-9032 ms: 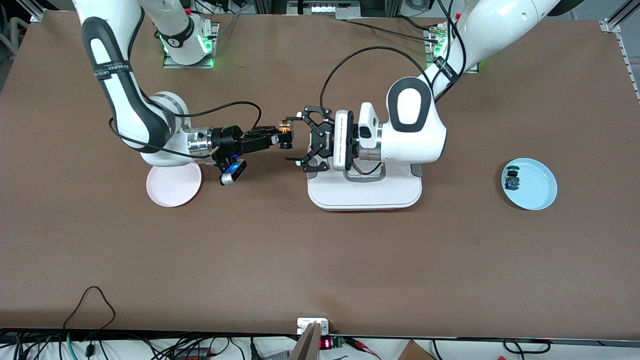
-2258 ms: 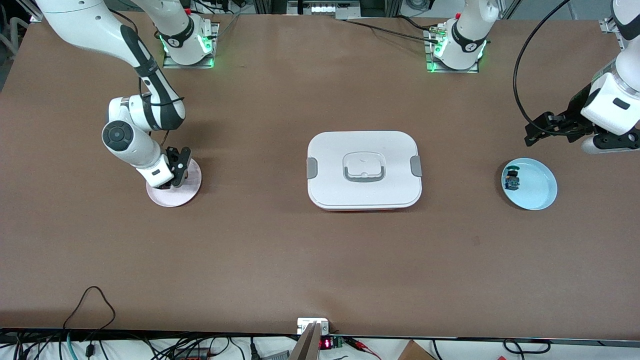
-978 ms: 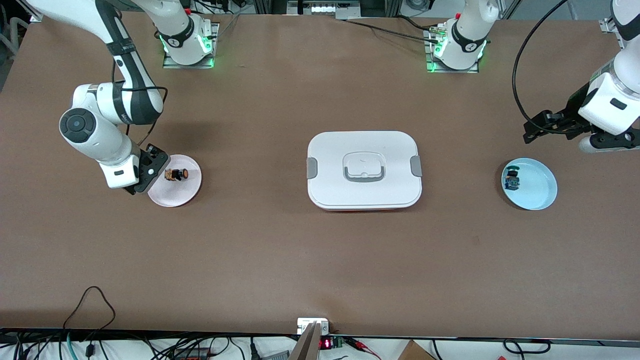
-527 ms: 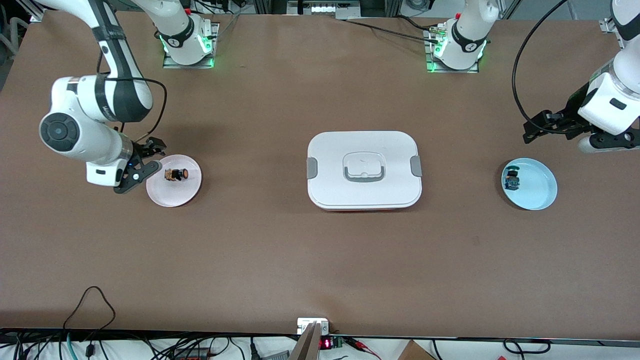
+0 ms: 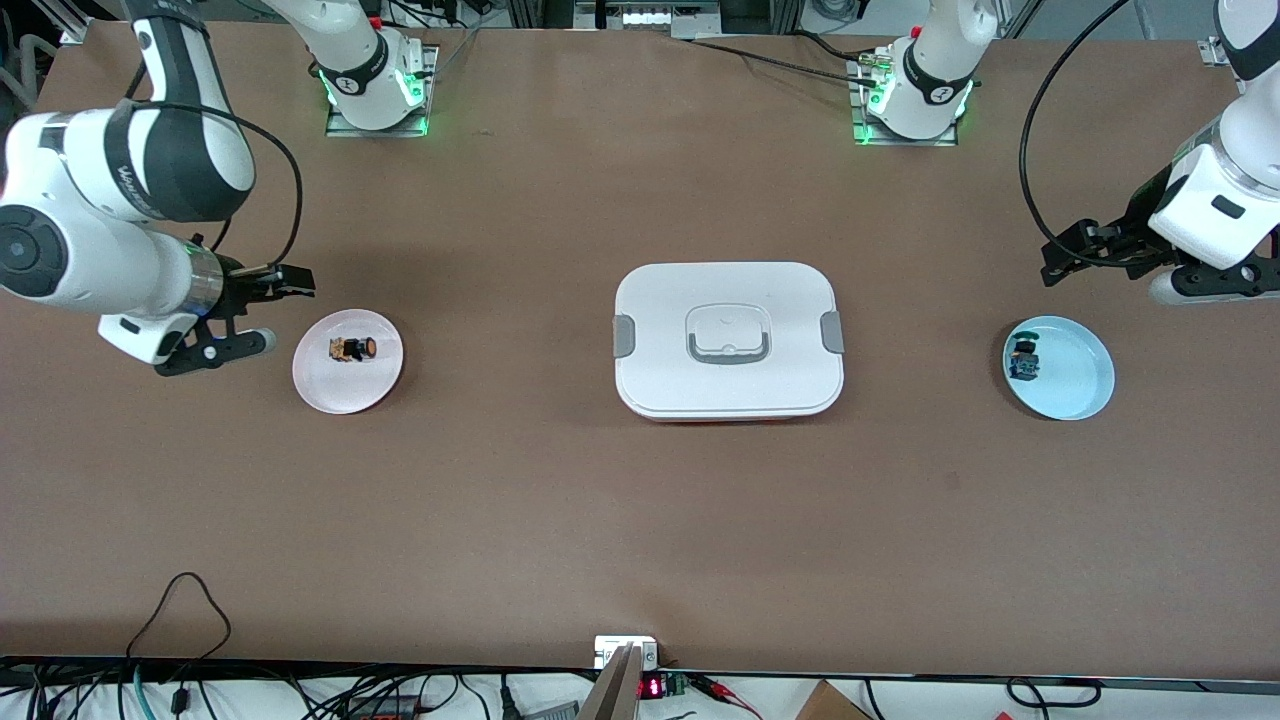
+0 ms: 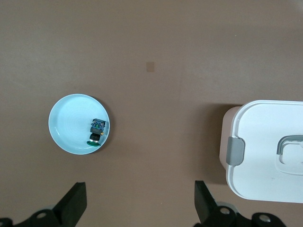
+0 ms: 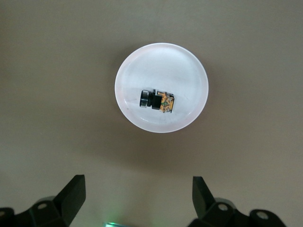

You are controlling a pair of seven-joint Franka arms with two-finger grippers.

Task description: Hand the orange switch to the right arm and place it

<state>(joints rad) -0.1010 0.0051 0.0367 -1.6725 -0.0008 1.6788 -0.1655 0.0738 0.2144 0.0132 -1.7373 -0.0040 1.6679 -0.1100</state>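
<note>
Orange switch (image 5: 352, 349) lying on its side in pink plate (image 5: 345, 392), well in from table edge at right arm's end; right gripper (image 5: 255, 312) hovering beside plate, fingers spread, empty; left gripper (image 5: 1068, 256) hanging spread above table near blue plate (image 5: 1080, 395)

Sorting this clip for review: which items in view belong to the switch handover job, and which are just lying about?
Job:
- tiny black orange-capped switch, lying on the round pink plate
- right gripper, open, empty
- left gripper, open, waiting

Lying about:
- white lidded container
- light-blue plate with blue-green switch
</note>
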